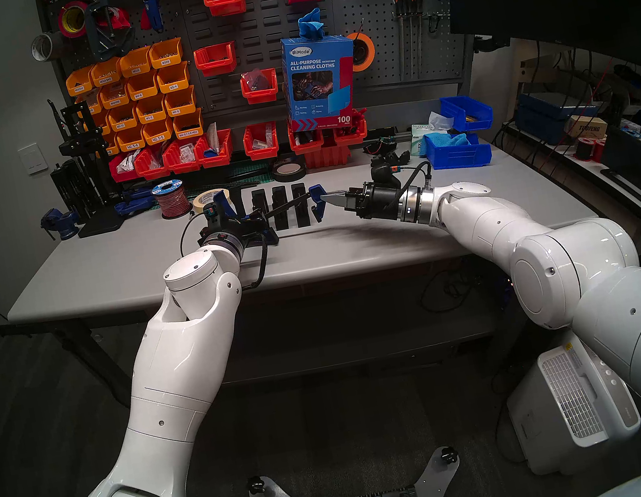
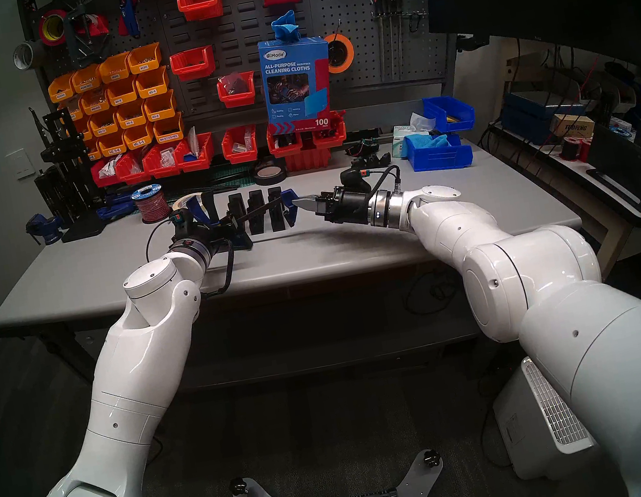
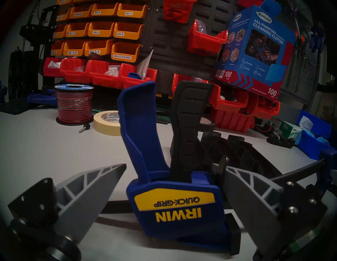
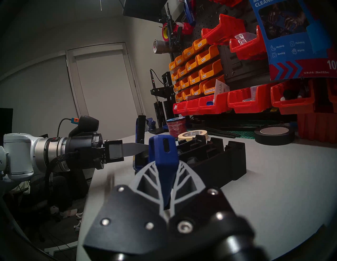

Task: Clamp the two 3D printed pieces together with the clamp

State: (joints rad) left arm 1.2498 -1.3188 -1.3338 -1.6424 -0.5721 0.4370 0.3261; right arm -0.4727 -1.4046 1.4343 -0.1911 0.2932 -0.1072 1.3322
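My left gripper (image 3: 175,182) stands wide open, its two grey fingers (image 3: 94,184) either side of the clamp's (image 3: 175,209) blue trigger body without touching it; the yellow IRWIN label reads upside down in my left wrist view and the handle and black trigger stick upward. My right gripper (image 4: 164,175) is clenched on the clamp's small blue end jaw (image 4: 163,151) at the other end of the thin black bar (image 1: 286,206). The bar runs across the front of the two 3D printed pieces (image 1: 280,206), which stand together on the grey worktop (image 1: 350,236) as a black toothed block between the clamp's two jaws. Behind them lie a roll of masking tape (image 3: 106,122) and a spool of red wire (image 3: 73,103).
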